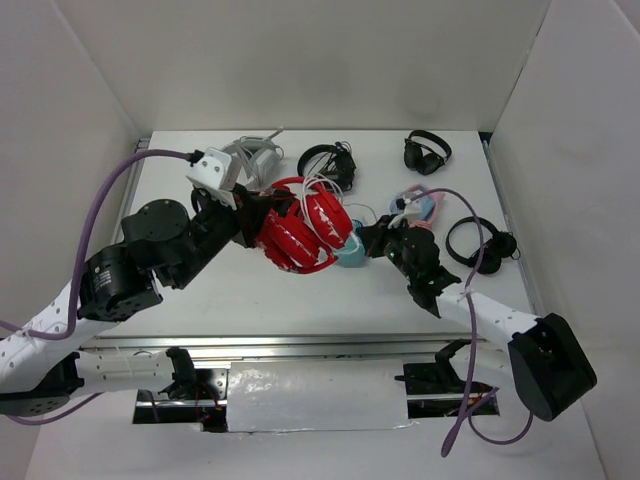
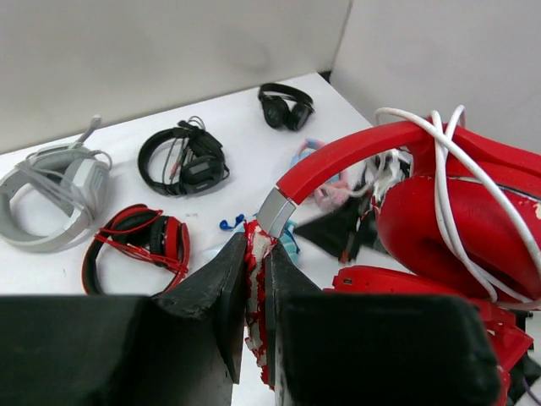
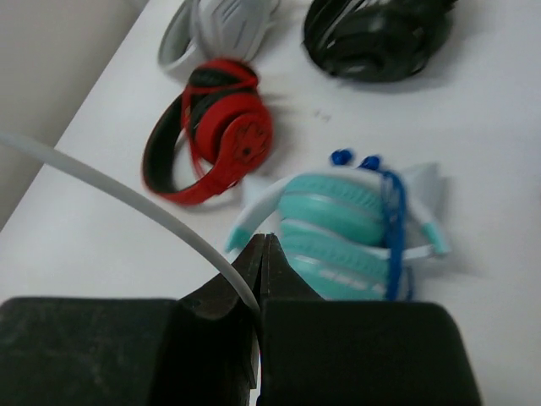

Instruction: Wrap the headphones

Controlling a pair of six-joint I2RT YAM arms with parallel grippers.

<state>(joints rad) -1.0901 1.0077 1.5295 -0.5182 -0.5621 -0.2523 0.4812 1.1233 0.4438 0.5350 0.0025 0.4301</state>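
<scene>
Red, glossy over-ear headphones (image 1: 305, 235) sit folded compact over the middle of the table (image 1: 300, 300), held between my two claws and, from the left wrist view, appearing raised off the surface. My left claw (image 2: 258, 254) is closed tight on the headband just below its silver joint, where the red covering looks frayed and white; no gap shows between the fingers beyond the band itself. The white cable (image 2: 444, 203) loops several times over the band and across the large round earcup, with further strands trailing right. My right claw (image 3: 260, 254), just right of the headphones, is pinched together on a length of that cable, which runs up and away to the left from the fingertips. A teal pair (image 3: 338, 228) with a blue cord lies on the table directly below the right claw, touching or just beside the red earcups in the top view; I cannot tell which. A red-and-black pair (image 2: 135, 245) lies farther off, with a grey headset (image 2: 51, 194) and a black pair (image 2: 182, 161) at the far edge.
</scene>
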